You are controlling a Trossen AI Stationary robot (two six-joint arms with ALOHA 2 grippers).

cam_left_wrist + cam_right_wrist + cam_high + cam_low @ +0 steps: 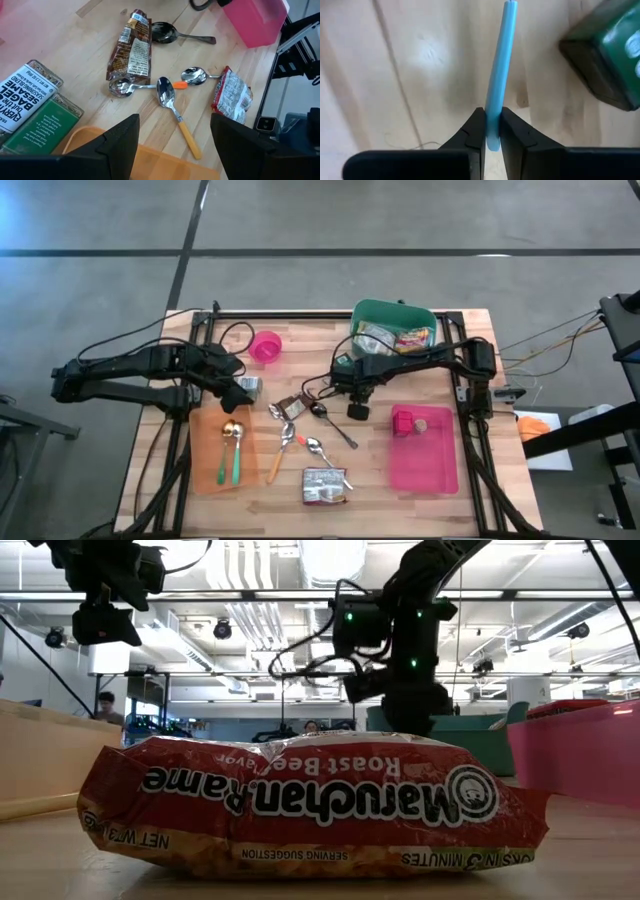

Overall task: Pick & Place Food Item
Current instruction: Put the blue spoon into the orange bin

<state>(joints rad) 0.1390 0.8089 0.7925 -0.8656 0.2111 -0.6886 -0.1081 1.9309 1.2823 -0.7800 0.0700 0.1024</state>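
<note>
Butcher-block wood is carrying everything here, and going from the table's (pixel 150 450) left edge, the left gripper (pixel 238 392) is hovering with its fingers (pixel 117 145) standing apart and empty above the far end of an orange tray (pixel 205 465), where a gold spoon (pixel 230 435) with a green handle is lying. Just beside that gripper a seasoning jar (pixel 30 107) is lying on its side, and a pink cup (pixel 266 346) is sitting toward the far edge. Toward the middle, a brown wrapped bar (pixel 131 47) and several spoons (pixel 167 97) are lying scattered, with a ramen packet (pixel 324 485) resting by the near edge. The right gripper (pixel 491 135) is hanging over the table's middle, its fingers (pixel 475 132) pinching together on a thin blue stick (pixel 499 70). Behind it, a green bin (pixel 375 312) at the far edge is holding food packets. Near the right edge a pink tray (pixel 425 460) is holding a pink block (pixel 403 420).
</note>
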